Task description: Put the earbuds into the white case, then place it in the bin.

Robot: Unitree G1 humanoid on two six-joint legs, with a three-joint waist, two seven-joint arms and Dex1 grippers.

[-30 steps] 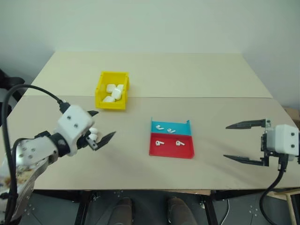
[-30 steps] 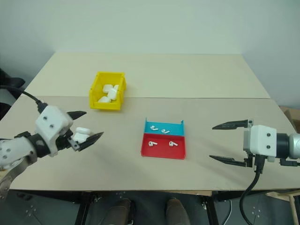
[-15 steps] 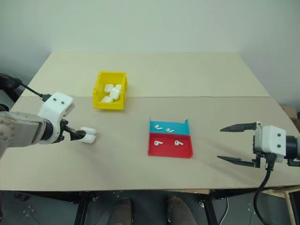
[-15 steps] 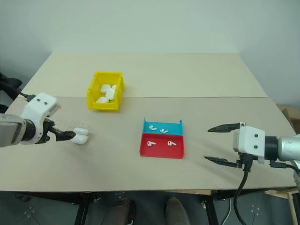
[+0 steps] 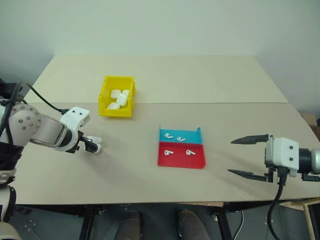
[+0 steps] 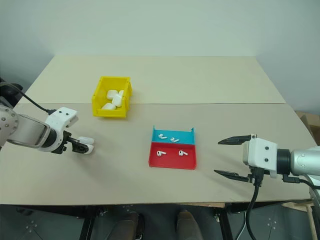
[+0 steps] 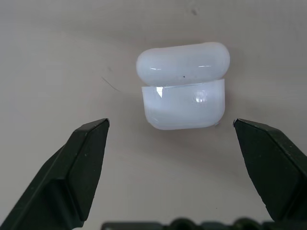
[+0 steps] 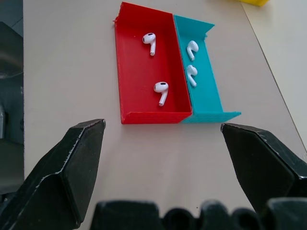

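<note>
While your left claw (image 7: 170, 125) hangs spread wide over the case (image 7: 182, 86), nothing is held: the case lies on the surface (image 5: 165, 85) toward its left edge, lid flipped open, between the two black fingers but touching neither. Your right claw (image 5: 250, 157) is spread just as wide and empty, near the right edge, facing the trays. Two earbuds (image 8: 156, 67) lie in the red tray (image 8: 129, 72) and two more in the blue tray (image 8: 206, 96) just behind it, near the middle of the surface; the bin (image 5: 106, 99) sits toward the far left and already has several white cases in it. Expect the case to be light, hard and glossy, so it will likely skate or squirt out if you pinch its rounded ends; take it across the flatter faces of the lower body, clear of the hinged lid. Each earbud looks tiny and slick; a pinch across the bulb rather than the thin stem seems safest, and a gentle squeeze should do.
</note>
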